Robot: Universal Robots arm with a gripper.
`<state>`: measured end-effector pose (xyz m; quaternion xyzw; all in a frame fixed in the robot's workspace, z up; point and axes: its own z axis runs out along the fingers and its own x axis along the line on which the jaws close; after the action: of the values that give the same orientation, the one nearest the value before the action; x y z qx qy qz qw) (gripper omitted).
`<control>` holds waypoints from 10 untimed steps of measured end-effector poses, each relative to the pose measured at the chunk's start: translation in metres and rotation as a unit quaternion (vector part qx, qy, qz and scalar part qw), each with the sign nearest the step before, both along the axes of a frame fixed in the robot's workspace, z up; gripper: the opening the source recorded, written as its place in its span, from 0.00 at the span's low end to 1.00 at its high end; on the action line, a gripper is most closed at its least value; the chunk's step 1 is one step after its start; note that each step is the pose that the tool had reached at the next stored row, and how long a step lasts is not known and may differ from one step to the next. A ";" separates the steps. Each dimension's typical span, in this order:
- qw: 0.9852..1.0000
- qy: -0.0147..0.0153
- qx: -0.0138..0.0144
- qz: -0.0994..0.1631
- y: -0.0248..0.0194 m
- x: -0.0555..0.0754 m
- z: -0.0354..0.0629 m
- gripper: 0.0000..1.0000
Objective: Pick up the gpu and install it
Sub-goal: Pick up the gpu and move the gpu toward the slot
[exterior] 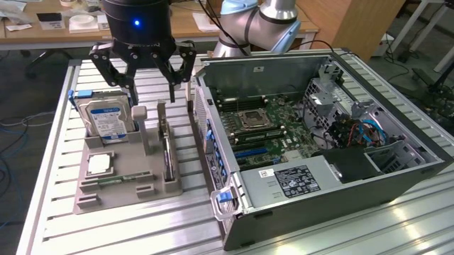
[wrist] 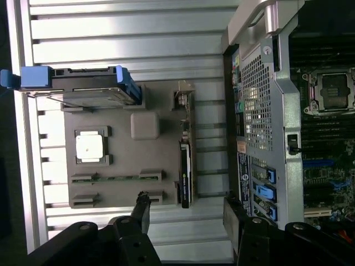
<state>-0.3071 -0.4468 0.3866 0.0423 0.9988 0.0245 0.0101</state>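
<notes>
In the exterior view, the black claw hangs over the far end of a grey holder tray on the slatted aluminium worktop. Its fingers are spread wide apart with nothing between them. The gpu stands edge-on in a slot along the tray's side nearest the computer case, below the claw and not gripped. The fingertips do not touch its upper end.

On the exterior view's left of the gpu, a blue-labelled hard drive stands upright in the tray. A square processor chip lies flat nearer the camera, and a narrow memory stick sits in a slot just past it. The case lies open on the exterior view's right, showing the motherboard with its processor socket. Part of the robot arm rises behind it.

In the wrist view, the claw shows two dark fingers set well apart and holding nothing. The gpu sits in its slot at the tray edge beside the case, one end lying in line with the gap between the fingertips. The hard drive in its blue carrier stands at the tray's far end. The processor chip and memory stick lie between it and the claw. The worktop slats run beyond the tray.
</notes>
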 end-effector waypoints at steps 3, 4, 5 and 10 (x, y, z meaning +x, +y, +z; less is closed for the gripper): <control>1.000 0.000 0.000 0.000 0.0000 0.000 -0.0029 0.65; 1.000 0.000 0.000 0.000 0.0000 0.000 -0.0040 0.65; 1.000 0.000 0.000 0.000 0.0000 0.000 -0.0052 0.65; 1.000 0.000 0.000 0.000 0.0000 0.000 -0.0068 0.65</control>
<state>-0.3071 -0.4468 0.3798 0.0423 0.9988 0.0244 0.0100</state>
